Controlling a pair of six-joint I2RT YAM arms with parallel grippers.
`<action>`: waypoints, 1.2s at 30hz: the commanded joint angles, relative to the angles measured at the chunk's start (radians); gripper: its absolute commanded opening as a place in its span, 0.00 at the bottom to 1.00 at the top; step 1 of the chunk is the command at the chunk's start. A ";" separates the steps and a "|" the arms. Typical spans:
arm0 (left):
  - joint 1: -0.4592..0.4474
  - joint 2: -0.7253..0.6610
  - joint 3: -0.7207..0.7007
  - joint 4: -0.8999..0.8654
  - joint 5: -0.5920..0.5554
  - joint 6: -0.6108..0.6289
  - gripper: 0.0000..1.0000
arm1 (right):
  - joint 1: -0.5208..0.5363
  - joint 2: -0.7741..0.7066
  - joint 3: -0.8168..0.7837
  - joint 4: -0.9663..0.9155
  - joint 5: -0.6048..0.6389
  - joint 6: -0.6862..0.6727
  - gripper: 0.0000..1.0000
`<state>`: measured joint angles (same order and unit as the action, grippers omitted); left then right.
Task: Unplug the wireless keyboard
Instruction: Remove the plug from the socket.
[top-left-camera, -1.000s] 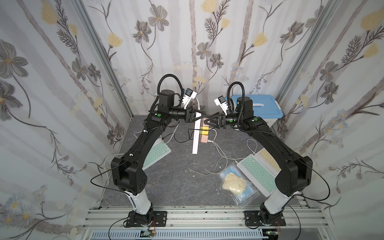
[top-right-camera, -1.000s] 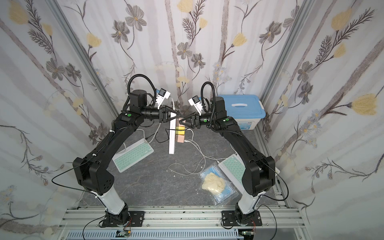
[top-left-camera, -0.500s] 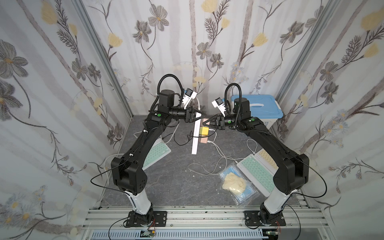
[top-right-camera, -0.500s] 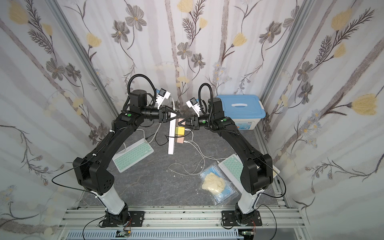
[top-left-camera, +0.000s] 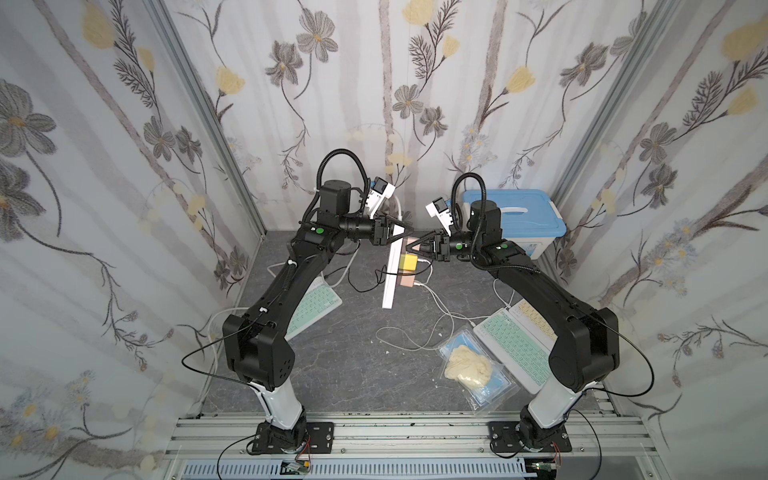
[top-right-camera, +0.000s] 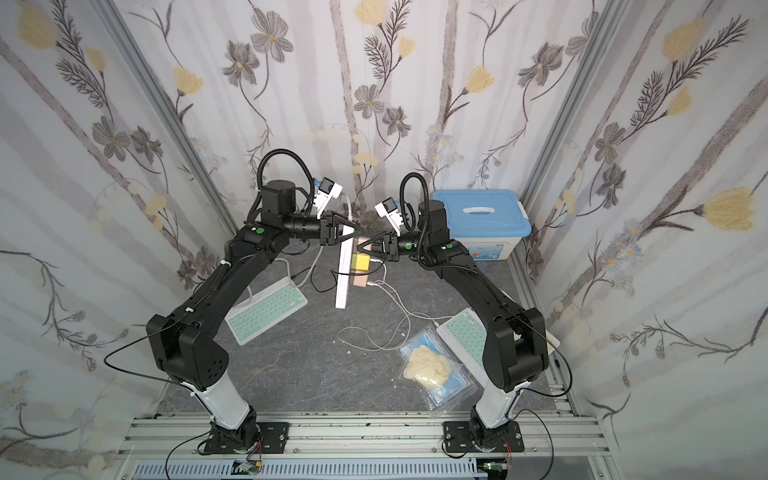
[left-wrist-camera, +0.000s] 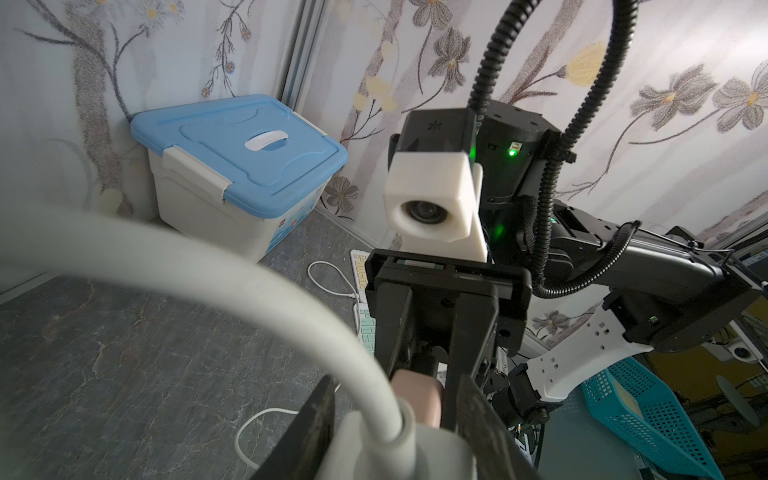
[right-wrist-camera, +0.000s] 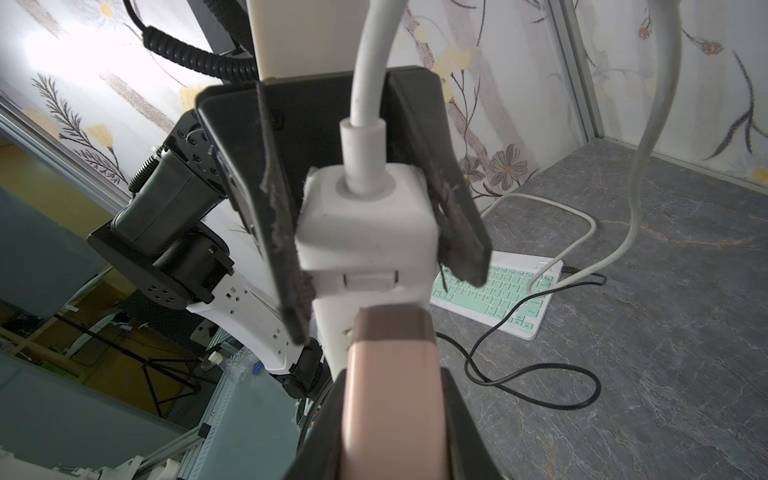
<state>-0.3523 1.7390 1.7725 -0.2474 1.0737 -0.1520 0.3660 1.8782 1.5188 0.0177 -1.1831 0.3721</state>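
Top views: both arms met in mid-air over the grey table (top-left-camera: 332, 374), near the back wall. L gripper (top-left-camera: 394, 232) was clamped on the cord end of the white power strip (top-left-camera: 390, 286), which ran tilted w/ its lower end toward the front; couldn't tell if that end touched the table. R wrist view agreed: L fingers (right-wrist-camera: 282, 232) pressed on both sides of the strip's end block, w/ the thick white cord (right-wrist-camera: 365, 83) coming out betw. them. R gripper (top-left-camera: 412, 247) was closed round the upper pink charger (right-wrist-camera: 390, 374), which was plugged into the strip just below that end; its fingers touched both sides of it.

Further down the strip sat a yellow plug (top-left-camera: 408, 262), then a 2nd pink charger (top-left-camera: 406, 282). Thin white leads (top-left-camera: 440, 305) ran off from those two toward the R side.

Under the L arm the mint keyboard (top-left-camera: 318, 301) lay flat on the table, w/ a black cable (right-wrist-camera: 486, 332) looping from it toward the strip; couldn't tell which plug it ended in. A 2nd keyboard (top-left-camera: 513, 345) lay partly under the R arm, touching a clear bag (top-left-camera: 467, 368) w/ a pale lump inside. A blue-lidded bin (top-left-camera: 515, 212) stood in the back corner behind the R arm.
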 joint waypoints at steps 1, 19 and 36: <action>0.010 -0.016 -0.002 0.106 -0.005 -0.029 0.00 | -0.012 -0.014 -0.025 0.044 0.015 -0.001 0.00; 0.016 0.002 0.073 -0.092 0.052 0.080 0.00 | -0.041 0.012 0.027 -0.125 0.037 -0.160 0.00; 0.030 -0.019 0.025 -0.042 -0.065 0.054 0.00 | -0.061 -0.031 0.015 -0.097 0.092 -0.118 0.00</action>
<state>-0.3332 1.7382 1.8118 -0.3683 1.0554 -0.1013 0.3122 1.8668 1.5356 -0.1146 -1.0962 0.2455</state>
